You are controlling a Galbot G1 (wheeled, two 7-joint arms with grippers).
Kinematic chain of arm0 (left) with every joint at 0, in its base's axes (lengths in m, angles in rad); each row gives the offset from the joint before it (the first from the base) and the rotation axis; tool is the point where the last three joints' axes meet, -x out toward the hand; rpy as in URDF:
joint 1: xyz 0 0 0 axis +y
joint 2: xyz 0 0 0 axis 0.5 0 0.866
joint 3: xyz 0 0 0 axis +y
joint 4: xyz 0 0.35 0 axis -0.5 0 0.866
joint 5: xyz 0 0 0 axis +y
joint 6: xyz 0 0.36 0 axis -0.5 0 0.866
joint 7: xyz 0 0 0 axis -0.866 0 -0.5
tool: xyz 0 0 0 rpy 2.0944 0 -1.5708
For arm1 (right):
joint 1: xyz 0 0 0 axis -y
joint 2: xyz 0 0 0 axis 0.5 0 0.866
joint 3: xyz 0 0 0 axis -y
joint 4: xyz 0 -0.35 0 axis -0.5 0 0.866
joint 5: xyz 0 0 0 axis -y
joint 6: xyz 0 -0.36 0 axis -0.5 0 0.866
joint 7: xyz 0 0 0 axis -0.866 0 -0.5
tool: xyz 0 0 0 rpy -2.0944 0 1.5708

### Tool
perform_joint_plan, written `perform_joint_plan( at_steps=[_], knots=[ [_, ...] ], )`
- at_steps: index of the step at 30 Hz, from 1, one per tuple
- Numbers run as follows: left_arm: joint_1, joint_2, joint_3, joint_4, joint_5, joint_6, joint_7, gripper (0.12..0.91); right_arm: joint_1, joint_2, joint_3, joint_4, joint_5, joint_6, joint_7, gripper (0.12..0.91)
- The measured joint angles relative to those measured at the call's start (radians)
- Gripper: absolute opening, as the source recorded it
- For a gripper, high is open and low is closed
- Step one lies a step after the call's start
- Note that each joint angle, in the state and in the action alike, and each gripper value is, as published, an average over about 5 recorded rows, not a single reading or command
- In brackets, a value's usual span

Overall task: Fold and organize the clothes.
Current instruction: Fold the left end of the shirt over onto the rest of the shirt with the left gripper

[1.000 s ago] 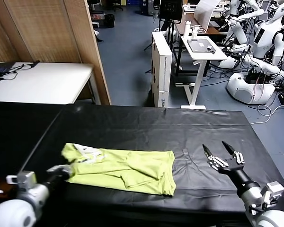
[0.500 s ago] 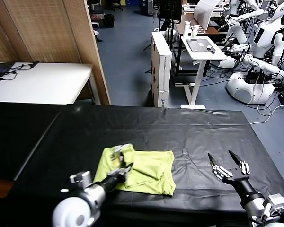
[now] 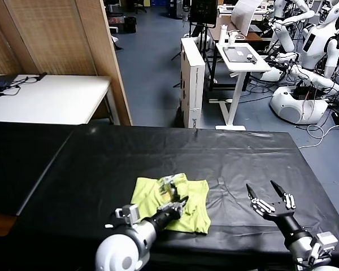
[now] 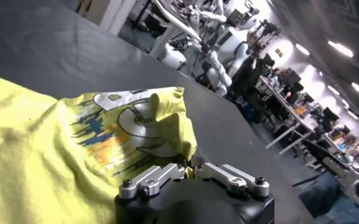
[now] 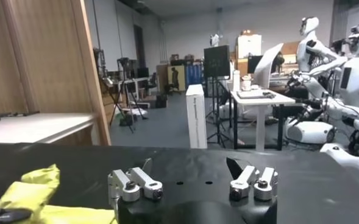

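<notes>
The lime yellow-green T-shirt lies partly folded on the black table, near its front edge. My left gripper is shut on a bunched edge of the shirt and holds it over the shirt's right part, so the printed side faces up. In the left wrist view the T-shirt shows its colourful print, and the gripper pinches the cloth. My right gripper hovers open to the right of the shirt, holding nothing. In the right wrist view the gripper is open and the shirt lies off to one side.
A white table stands at the back left beside a wooden partition. Beyond the black table are a white box, a small white desk and parked white robots.
My left gripper has dragged the shirt's left edge rightward over the rest, folding it from a long spread shape into a compact one. The right gripper has barely moved.
</notes>
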Motion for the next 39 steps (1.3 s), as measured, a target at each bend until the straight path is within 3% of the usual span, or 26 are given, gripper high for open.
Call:
perform_joint_plan(
  at_steps=[8,29,39],
  knots=[
    [0.010,-0.043,0.027,0.014,0.022,-0.001,0.000,0.183,0.011,0.002,-0.010,-0.006,-0.002,-0.001,0.001,0.907],
    [-0.006,-0.061,0.039,-0.002,0.016,-0.014,0.008,0.183,0.015,0.022,-0.026,-0.015,-0.023,-0.008,0.004,0.907],
    [-0.018,-0.080,0.046,0.075,0.067,-0.036,0.041,0.183,0.010,0.022,-0.024,-0.005,-0.030,-0.009,0.003,0.907]
  ],
)
